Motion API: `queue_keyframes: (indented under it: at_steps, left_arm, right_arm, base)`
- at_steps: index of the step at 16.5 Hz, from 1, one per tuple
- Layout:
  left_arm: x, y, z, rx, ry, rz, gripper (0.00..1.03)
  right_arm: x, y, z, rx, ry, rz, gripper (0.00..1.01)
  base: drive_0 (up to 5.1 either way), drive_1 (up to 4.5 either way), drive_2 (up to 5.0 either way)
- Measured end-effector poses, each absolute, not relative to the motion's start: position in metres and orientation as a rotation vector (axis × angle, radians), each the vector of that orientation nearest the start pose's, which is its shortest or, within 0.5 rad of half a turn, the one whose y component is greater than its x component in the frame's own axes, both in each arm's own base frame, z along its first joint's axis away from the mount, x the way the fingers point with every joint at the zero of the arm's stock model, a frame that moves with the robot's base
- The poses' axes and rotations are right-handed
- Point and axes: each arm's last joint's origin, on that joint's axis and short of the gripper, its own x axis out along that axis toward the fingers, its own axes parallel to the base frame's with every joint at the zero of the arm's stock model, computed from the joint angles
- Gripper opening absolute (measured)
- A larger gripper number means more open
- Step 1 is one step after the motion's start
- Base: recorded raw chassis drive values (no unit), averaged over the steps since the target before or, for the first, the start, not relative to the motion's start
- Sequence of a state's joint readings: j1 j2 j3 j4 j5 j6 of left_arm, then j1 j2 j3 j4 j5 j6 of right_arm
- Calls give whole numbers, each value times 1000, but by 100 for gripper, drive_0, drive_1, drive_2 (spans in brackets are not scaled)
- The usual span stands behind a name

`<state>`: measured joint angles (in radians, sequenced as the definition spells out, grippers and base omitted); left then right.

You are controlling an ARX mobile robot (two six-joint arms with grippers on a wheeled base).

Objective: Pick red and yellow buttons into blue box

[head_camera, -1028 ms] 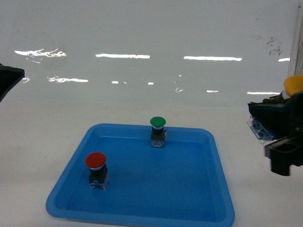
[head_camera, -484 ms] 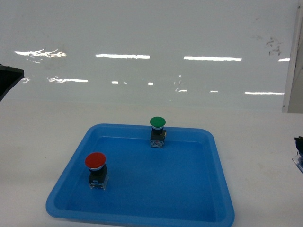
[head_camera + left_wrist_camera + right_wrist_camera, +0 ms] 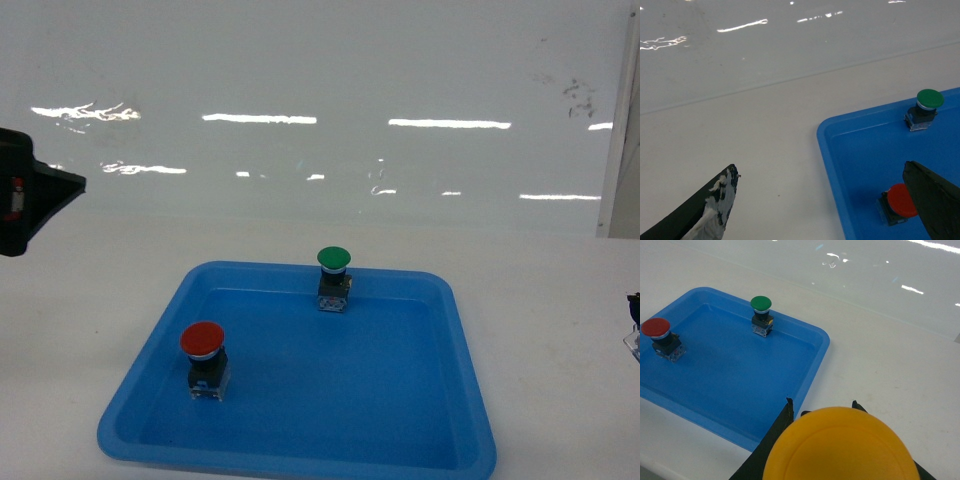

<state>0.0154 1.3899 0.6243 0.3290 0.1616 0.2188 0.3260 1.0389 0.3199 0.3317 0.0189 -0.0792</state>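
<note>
A: How will the red button handle, and where is it?

B: It stands in the shallow blue tray, near the left gripper, whose fingers are spread wide and empty. It looks light, rigid and top-heavy; the smooth cap seems slippery, so the block body is likely the better hold.

A: Which way does it point?

B: Cap up, long axis vertical, like the green button further off.

A: And the yellow button?

B: Clamped in the right gripper, cap facing its camera. The blue box is out of view.
</note>
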Motion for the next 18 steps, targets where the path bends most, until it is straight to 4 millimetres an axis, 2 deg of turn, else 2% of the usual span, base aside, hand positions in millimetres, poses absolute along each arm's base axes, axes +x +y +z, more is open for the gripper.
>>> queue_keyframes:
  at_steps: [7, 9, 15, 18]
  left_arm:
    - [306, -44, 162, 218, 584, -281, 98]
    - [307, -55, 153, 241, 621, -291, 98]
    - [299, -81, 154, 225, 609, -350, 98]
    - [297, -87, 144, 221, 623, -362, 98]
  right_arm:
    - [189, 63, 178, -144, 371, 318, 27]
    - [189, 63, 178, -144, 371, 318, 27]
    - [189, 63, 178, -144, 371, 318, 27]
    - [189, 63, 178, -144, 371, 318, 27]
  base:
    - [0, 0, 0]
    - [0, 0, 0]
    - [0, 0, 0]
    - [0, 0, 0]
